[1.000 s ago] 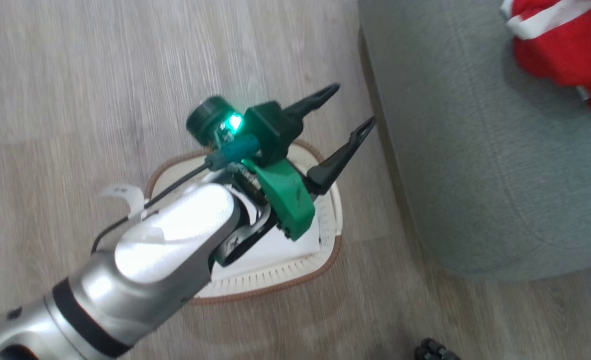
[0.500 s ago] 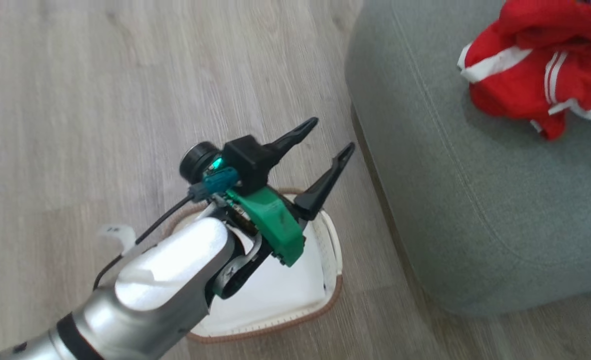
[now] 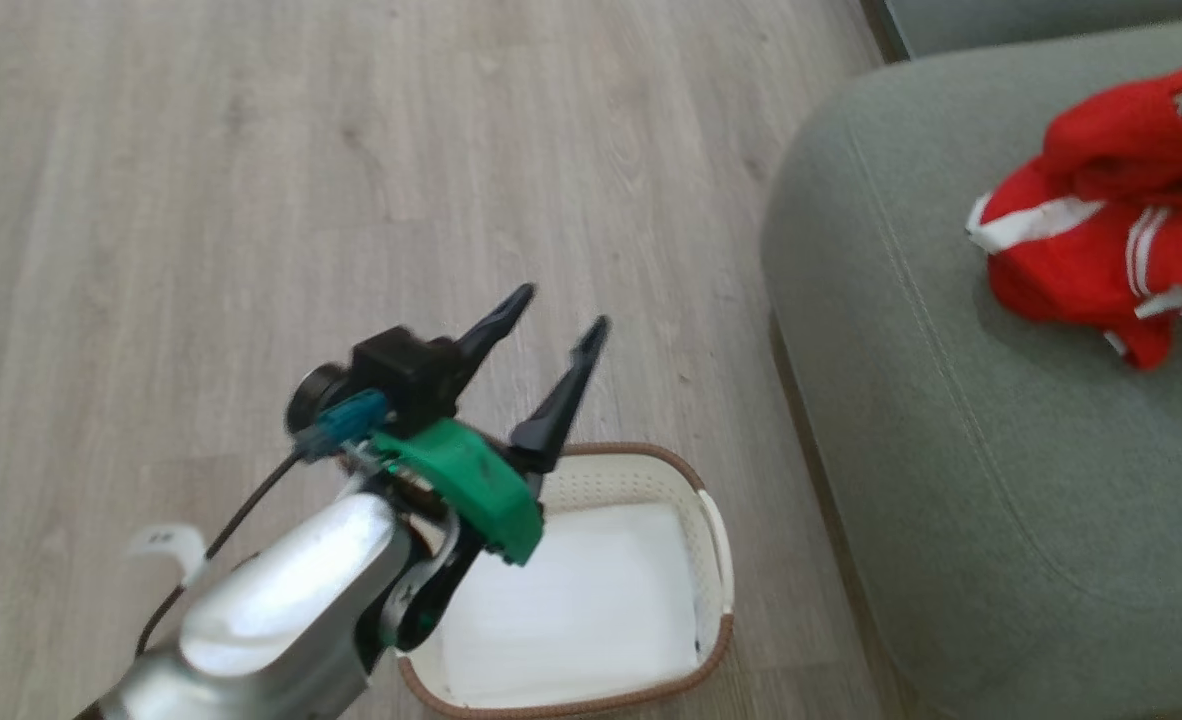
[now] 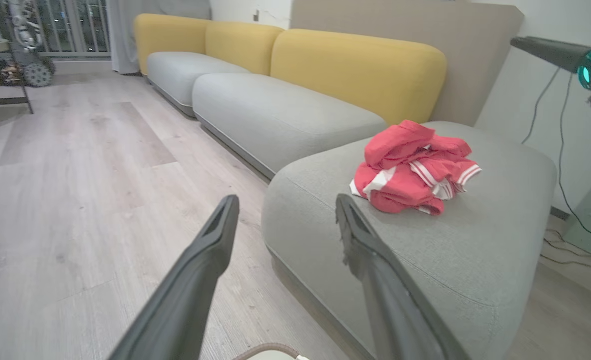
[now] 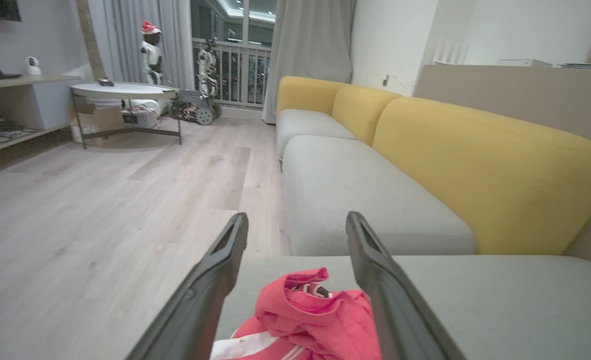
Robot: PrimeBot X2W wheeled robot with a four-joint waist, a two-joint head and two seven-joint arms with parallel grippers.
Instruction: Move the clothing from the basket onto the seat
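Basket holds a white sheet; clothing heaped on the seat, back from its edge; left tool and right tool gape wide, empty; floor leftward open.

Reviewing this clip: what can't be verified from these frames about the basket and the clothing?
- Head view: left part of the basket is hidden behind the left arm and left end effector.
- Head view: the clothing on the seat is cut off by the right edge.
- Right wrist view: the bottom edge cuts the clothing off.
- Garment count: bunched together, cannot tell.
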